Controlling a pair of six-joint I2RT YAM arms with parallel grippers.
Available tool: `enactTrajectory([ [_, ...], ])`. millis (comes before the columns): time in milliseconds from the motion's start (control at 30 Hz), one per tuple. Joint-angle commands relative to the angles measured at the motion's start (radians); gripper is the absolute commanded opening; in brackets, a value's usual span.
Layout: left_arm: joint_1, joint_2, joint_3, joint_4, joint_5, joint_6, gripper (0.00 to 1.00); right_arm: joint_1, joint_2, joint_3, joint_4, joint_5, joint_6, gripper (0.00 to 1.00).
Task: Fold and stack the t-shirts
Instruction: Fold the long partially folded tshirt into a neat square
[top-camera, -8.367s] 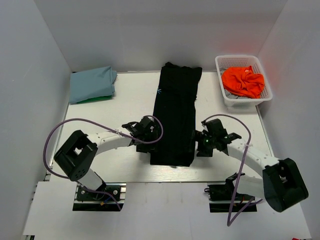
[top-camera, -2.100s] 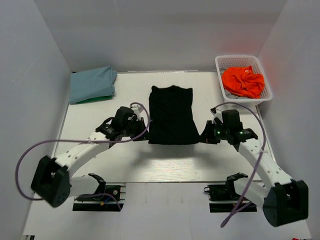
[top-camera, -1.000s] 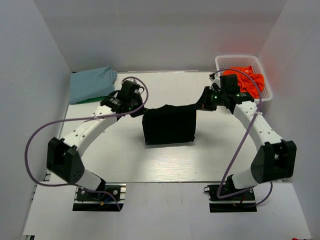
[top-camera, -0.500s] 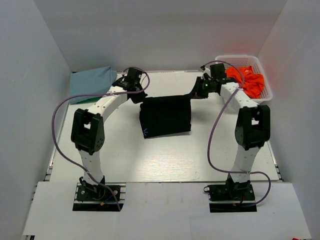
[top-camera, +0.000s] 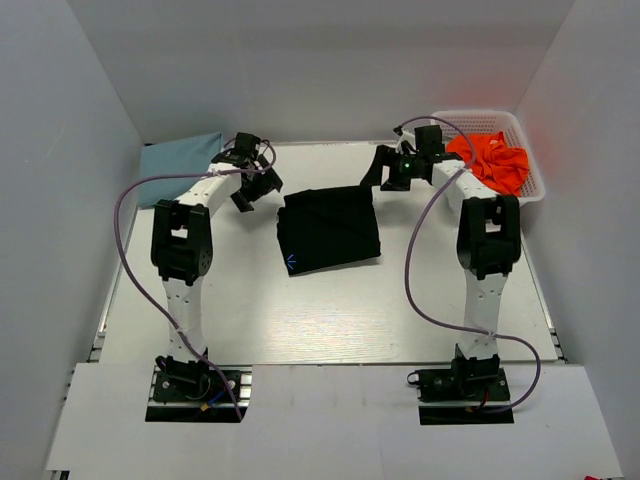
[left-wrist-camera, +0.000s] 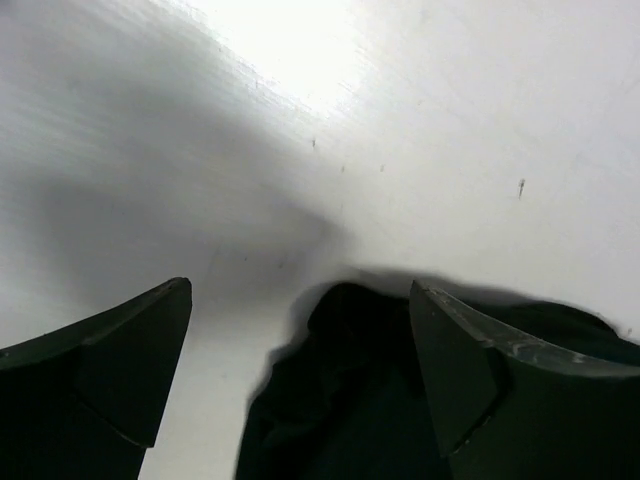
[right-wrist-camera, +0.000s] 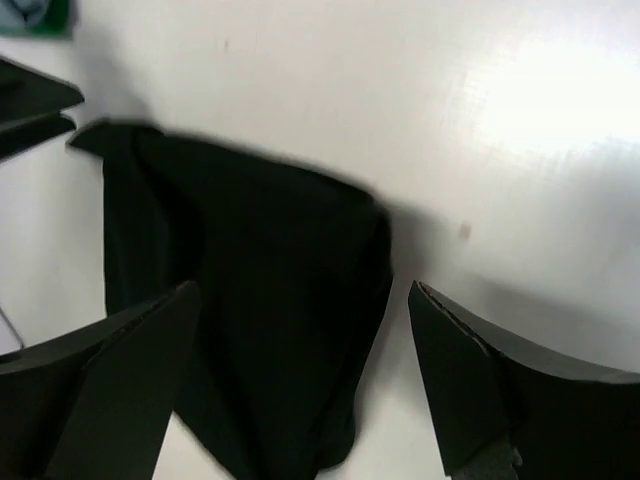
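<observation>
The black t-shirt (top-camera: 329, 229) lies folded into a small square in the middle of the table, its tiny blue print at the near left corner. My left gripper (top-camera: 254, 187) is open, just left of its far left corner; the left wrist view shows that corner of the black t-shirt (left-wrist-camera: 350, 400) between my spread fingers. My right gripper (top-camera: 374, 170) is open above the far right corner; the black t-shirt (right-wrist-camera: 260, 330) lies flat below it. A light blue t-shirt (top-camera: 178, 167) lies folded over a green one at the far left. An orange t-shirt (top-camera: 492, 160) sits in the basket.
The white mesh basket (top-camera: 530, 195) stands at the far right corner. Both arms reach far out over the table, their purple cables looping at the sides. White walls close in the table on three sides.
Over the earlier frames both grippers carried the shirt's near edge to the far side, folding it in half. Since half a second ago both have opened and let go; the shirt lies flat.
</observation>
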Motion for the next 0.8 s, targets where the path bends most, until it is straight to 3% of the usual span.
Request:
enactTrajectory([
  [0, -0.026, -0.118, -0.094, 0.082, 0.1, 0.06, 1.0, -0.001, -0.178, -0.168, 0.107, 0.017, -0.018, 0.9],
  [233, -0.055, -0.135, -0.189, 0.361, 0.299, 0.219, 0.85, 0.008, -0.163, -0.213, 0.121, 0.065, -0.082, 0.9],
  [467, -0.064, -0.052, -0.132, 0.352, 0.319, 0.238, 0.61, 0.019, -0.047, -0.111, 0.115, 0.074, -0.082, 0.84],
  [600, -0.064, -0.098, -0.172, 0.371, 0.3, 0.238, 0.61, 0.022, -0.018, -0.107, 0.13, 0.057, -0.076, 0.82],
  [767, -0.064, -0.167, -0.175, 0.302, 0.137, 0.27, 0.76, 0.036, -0.039, -0.143, 0.16, 0.066, -0.067, 0.82],
])
